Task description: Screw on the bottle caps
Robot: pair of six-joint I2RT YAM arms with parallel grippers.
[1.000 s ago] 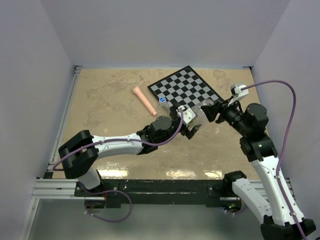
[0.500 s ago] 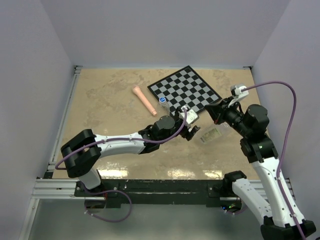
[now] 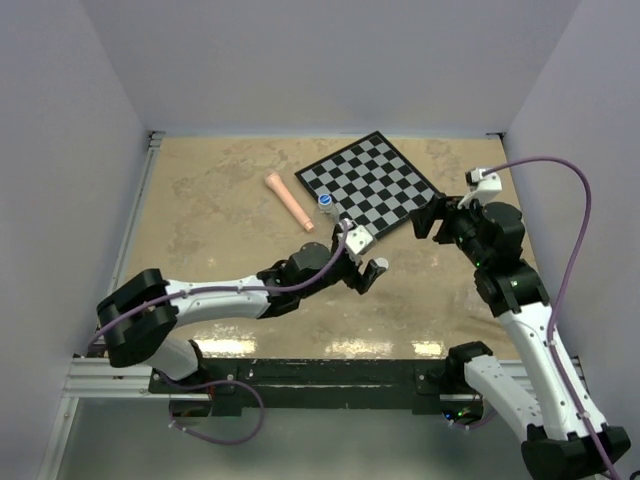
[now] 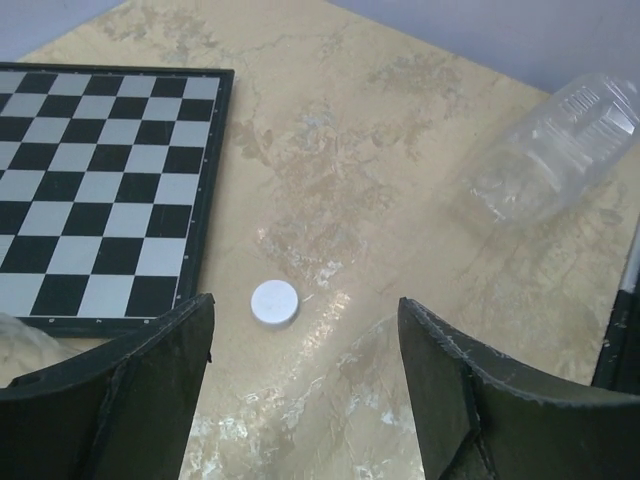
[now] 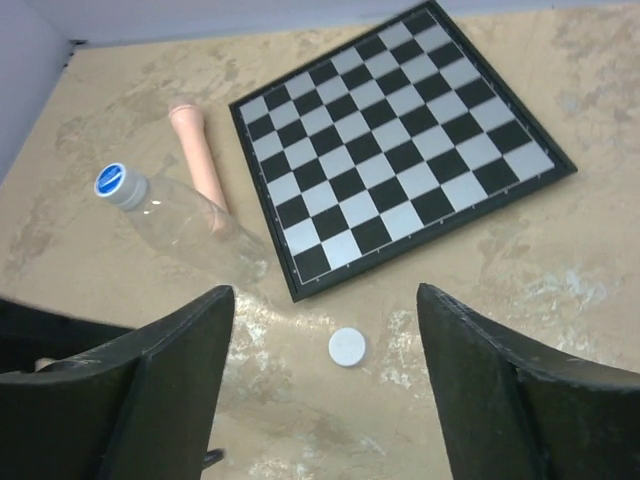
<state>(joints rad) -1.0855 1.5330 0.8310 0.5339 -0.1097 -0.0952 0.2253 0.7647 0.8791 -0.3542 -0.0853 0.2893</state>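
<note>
We see the left gripper (image 4: 305, 335) and right gripper (image 5: 325, 300) both spread apart, empty. The small white round plastic cap (image 4: 274, 303) lies loose at the left wrist view's lower centre, and the clear plastic bottle (image 4: 560, 150) lies on its side at upper right.

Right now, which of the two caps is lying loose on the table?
The white cap, flat on the table near the chessboard, on no bottle. The blue cap sits atop a clear bottle beside the pink stick.
</note>
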